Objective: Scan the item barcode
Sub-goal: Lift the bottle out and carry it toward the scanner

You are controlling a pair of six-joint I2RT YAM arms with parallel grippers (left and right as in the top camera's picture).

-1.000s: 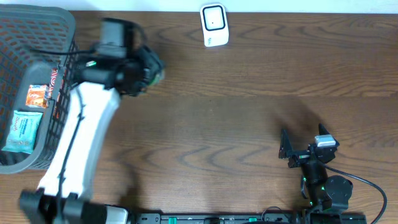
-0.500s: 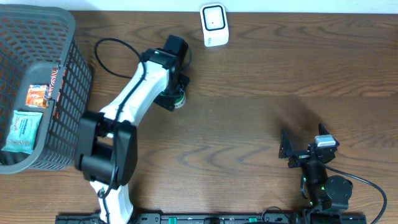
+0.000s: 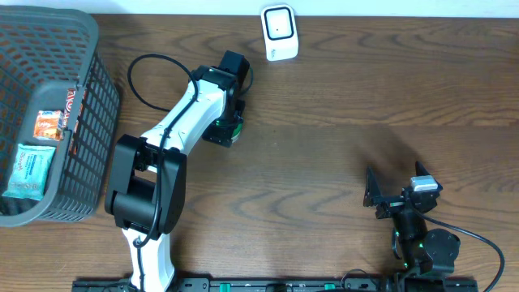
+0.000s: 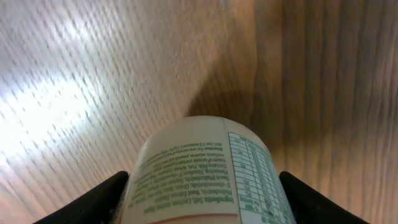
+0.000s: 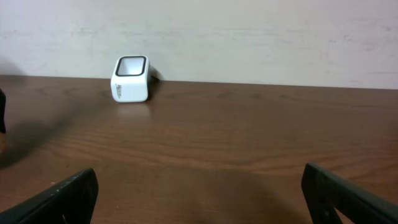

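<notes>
Bottle (image 4: 205, 155) with white label and green print sits between the left gripper's (image 4: 200, 186) fingers, which clasp both its sides. Its long axis runs along the fingers, rounded end toward the table (image 3: 340, 122). Left arm reaches far, ending near-left of the white scanner (image 3: 278, 32). Right gripper (image 5: 199, 179) stands wide open, empty, near right.

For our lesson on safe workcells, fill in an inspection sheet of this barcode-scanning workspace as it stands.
Surface: brown wooden table.
Job's things: white bottle with green print, held short of the scanner.
Clutter: basket holding packets.
Grippers: left gripper shut on the bottle; right gripper open, holding nothing.
Cables: black cable looped beside the left arm; another by the right arm.
Surroundings: pale wall behind the table.
</notes>
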